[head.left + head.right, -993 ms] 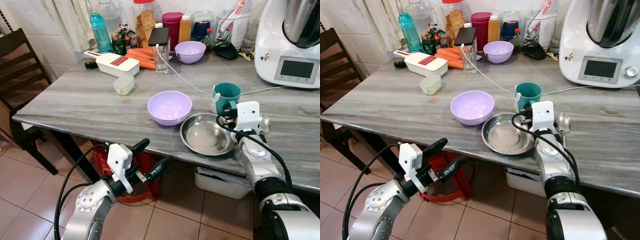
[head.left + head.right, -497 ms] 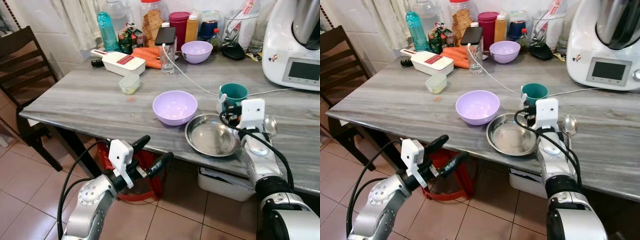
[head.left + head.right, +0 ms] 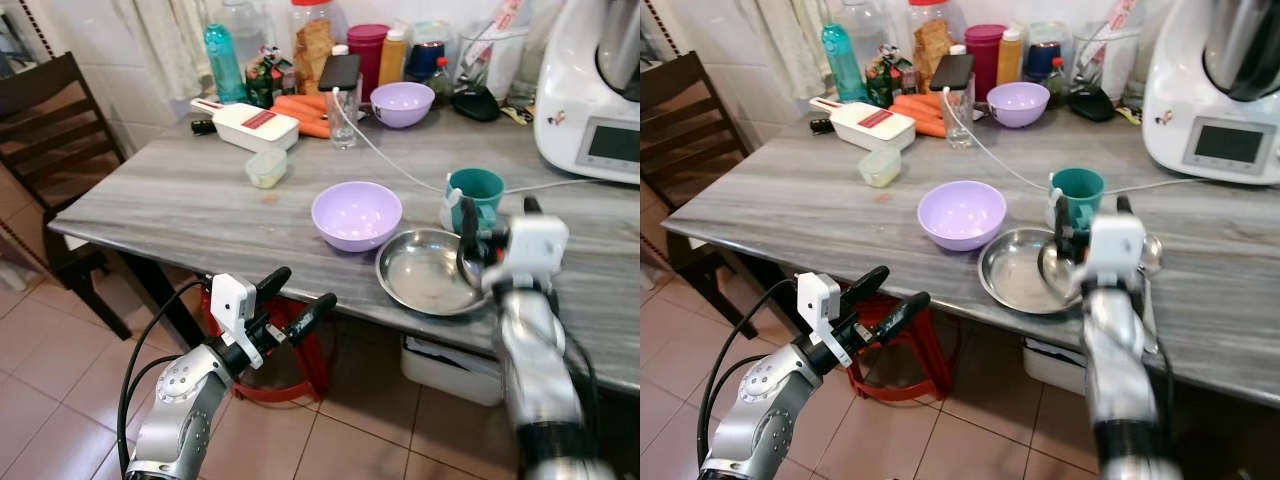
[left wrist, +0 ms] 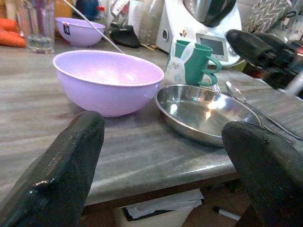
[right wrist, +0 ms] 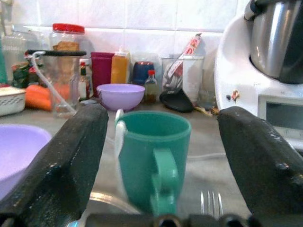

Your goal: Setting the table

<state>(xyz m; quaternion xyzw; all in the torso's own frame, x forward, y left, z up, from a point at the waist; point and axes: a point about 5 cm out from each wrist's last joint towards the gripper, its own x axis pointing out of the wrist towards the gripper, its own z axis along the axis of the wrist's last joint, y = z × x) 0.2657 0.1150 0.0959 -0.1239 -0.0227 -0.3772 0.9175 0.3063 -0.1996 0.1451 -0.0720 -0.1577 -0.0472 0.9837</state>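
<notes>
A lilac bowl (image 3: 356, 213) sits near the table's front edge. To its right lies a shallow steel plate (image 3: 430, 272), and a teal mug (image 3: 475, 190) stands just behind the plate. A spoon (image 3: 1150, 255) and a fork (image 5: 210, 203) lie right of the plate. My right gripper (image 3: 497, 215) hovers open over the plate's right rim, pointed at the mug, which stands a short way ahead between the fingers (image 5: 71, 156). My left gripper (image 3: 298, 295) is open and holds nothing. It is just in front of the table's front edge and faces the bowl (image 4: 109, 80) and the plate (image 4: 208, 111).
At the back of the grey table (image 3: 170, 200) stand a second lilac bowl (image 3: 402, 103), a glass with a phone and cable (image 3: 343, 90), carrots, a white slicer (image 3: 258, 125), bottles and a white kitchen machine (image 3: 600, 90). A dark chair (image 3: 50, 130) is at left. A red stool (image 3: 270, 350) is under the table.
The head view has shifted a little. My right gripper has risen from beside the plate, and its fingers now stand up over the plate's rim toward the mug. The left arm barely moved.
</notes>
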